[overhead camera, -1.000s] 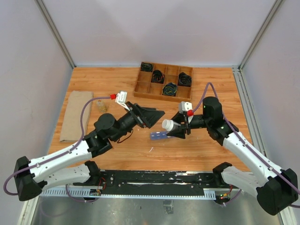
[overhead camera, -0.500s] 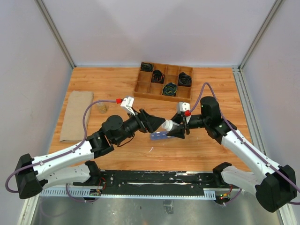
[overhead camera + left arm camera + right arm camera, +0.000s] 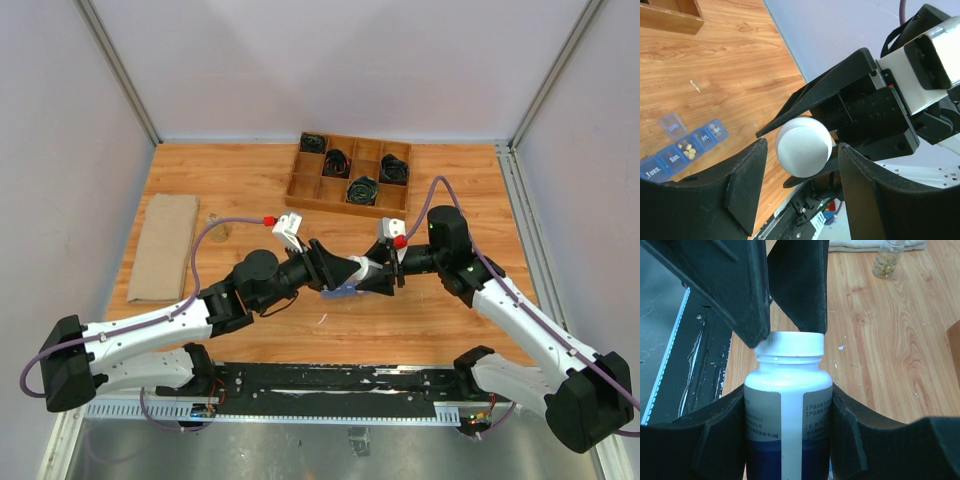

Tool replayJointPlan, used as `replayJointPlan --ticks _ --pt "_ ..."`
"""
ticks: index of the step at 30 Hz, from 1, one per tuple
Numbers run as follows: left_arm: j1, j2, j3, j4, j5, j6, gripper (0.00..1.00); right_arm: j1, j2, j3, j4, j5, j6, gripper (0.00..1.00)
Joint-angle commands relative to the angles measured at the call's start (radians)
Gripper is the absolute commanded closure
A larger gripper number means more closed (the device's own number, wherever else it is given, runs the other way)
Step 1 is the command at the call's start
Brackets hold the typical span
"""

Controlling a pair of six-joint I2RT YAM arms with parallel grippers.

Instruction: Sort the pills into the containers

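Observation:
My right gripper [image 3: 380, 278] is shut on a white pill bottle [image 3: 787, 410] with a blue label and holds it tilted above the table, its white cap [image 3: 788, 342] pointing left. My left gripper [image 3: 348, 270] is open, with one finger on each side of the cap [image 3: 802, 146]; I see no firm grip. The translucent-blue pill organizer [image 3: 343, 292] lies on the table just below both grippers. In the left wrist view the organizer [image 3: 685, 152] has one lid [image 3: 670, 125] flipped open and small yellow pills [image 3: 688, 150] in one compartment.
A wooden divided tray [image 3: 318, 201] of black cables stands at the back centre. A folded brown cloth [image 3: 163, 248] lies at the left. A small glass vial [image 3: 216, 228] with yellowish contents stands beside it and also shows in the right wrist view [image 3: 887, 260].
My left gripper has moved right toward the bottle, and its open jaws now straddle the cap. The right gripper has kept its hold on the bottle and barely moved.

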Motion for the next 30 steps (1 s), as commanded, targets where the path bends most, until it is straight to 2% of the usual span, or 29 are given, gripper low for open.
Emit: replayJointPlan --ticks 1,13,23,30 --pt "-0.019 0.022 0.020 0.036 -0.017 -0.002 0.38 -0.013 -0.012 0.032 0.013 -0.007 -0.007 0.86" --pt "-0.029 0.037 0.024 0.033 -0.015 0.029 0.46 -0.013 -0.009 0.030 0.016 -0.010 -0.003 0.86" --pt "-0.030 0.015 0.023 0.042 -0.014 0.060 0.39 -0.012 -0.008 0.030 0.016 -0.011 -0.002 0.86" --pt "-0.029 -0.006 0.015 0.048 -0.017 0.065 0.37 -0.012 -0.009 0.031 0.017 -0.013 0.000 0.86"
